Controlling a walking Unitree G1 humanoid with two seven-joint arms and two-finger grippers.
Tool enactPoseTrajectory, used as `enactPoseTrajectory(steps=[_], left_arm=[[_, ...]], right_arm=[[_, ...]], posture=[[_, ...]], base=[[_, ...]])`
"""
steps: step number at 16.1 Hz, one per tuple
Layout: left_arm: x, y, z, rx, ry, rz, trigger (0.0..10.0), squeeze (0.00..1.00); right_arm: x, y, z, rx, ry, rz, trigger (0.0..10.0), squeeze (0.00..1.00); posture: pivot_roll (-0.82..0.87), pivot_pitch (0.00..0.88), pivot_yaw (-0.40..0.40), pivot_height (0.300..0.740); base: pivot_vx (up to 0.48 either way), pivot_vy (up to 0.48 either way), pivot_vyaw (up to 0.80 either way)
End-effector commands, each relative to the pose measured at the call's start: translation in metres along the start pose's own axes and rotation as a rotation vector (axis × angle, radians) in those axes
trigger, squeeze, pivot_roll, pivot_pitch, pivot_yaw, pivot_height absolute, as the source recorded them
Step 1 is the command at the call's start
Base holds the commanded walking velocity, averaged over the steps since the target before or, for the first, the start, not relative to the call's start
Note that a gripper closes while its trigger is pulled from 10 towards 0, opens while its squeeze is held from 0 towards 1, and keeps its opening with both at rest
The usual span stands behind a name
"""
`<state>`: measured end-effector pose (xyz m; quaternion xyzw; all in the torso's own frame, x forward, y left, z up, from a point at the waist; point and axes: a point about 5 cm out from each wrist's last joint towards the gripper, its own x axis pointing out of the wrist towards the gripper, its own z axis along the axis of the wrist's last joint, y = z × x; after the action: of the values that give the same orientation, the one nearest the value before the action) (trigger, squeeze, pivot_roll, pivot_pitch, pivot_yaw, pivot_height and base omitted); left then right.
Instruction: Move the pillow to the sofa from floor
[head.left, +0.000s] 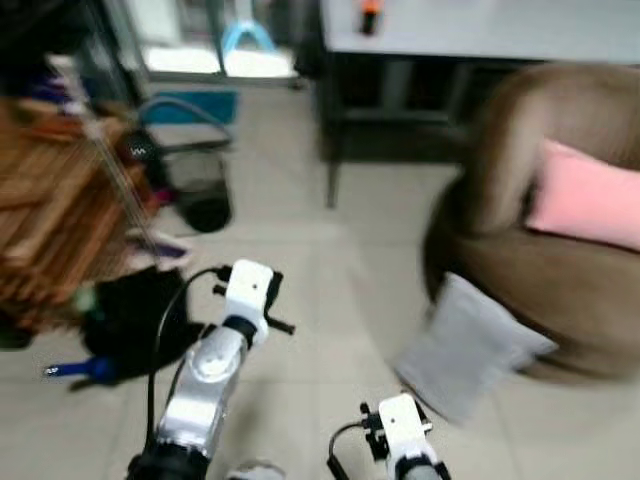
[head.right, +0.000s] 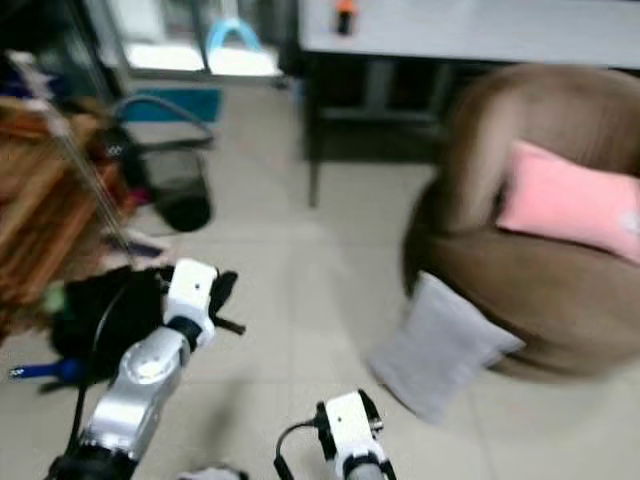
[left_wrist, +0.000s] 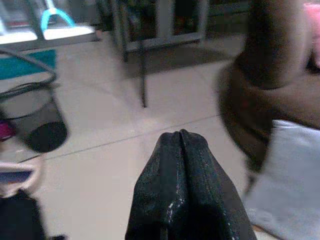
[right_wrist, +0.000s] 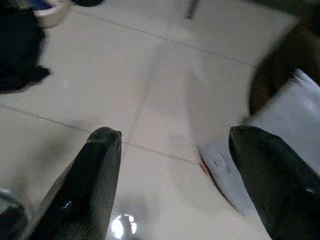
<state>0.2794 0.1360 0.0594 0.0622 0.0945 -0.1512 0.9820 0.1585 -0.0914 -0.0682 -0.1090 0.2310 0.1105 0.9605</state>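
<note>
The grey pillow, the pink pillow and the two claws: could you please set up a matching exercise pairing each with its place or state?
Things:
1. grey pillow
2. pink pillow
3. left claw
4. right claw

Places or states:
A. fingers spread open above the floor tiles
B. on the brown sofa
C. fingers pressed shut
D. on the floor, leaning against the sofa's base

Pairs: 1-D, 2-B, 3-C, 4-A
</note>
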Motion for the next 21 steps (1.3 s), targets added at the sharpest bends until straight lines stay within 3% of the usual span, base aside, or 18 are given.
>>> enactPoseTrajectory(steps=[1,6,16,21], left_arm=[[0.001,0.001,0.000,-0.003,0.003,-0.005,10.0,0.00],[0.003,0.000,-0.001,-0.003,0.003,-0.007,10.0,0.00],[0.005,-0.002,-0.001,-0.002,0.004,-0.036,10.0,0.00],[0.006,0.002,-0.003,0.052,0.019,-0.026,10.0,0.00]], right_arm=[[0.001,0.011,0.003,0.034,0.002,0.012,10.0,0.00],[0.005,0.005,0.008,0.055,-0.021,-0.012,10.0,0.00],[0.009,-0.004,0.008,0.084,0.001,-0.020,10.0,0.00],[0.009,-0.008,0.006,0.103,0.013,-0.036,10.0,0.00]], posture=[[0.05,0.061,-0.015,0.740],[0.05,0.062,-0.014,0.740],[0.04,0.062,-0.004,0.740],[0.04,0.066,0.004,0.740]], base=[[0.450,0.000,0.00],[0.450,0.000,0.00],[0.450,0.000,-0.60],[0.000,0.000,-0.59]])
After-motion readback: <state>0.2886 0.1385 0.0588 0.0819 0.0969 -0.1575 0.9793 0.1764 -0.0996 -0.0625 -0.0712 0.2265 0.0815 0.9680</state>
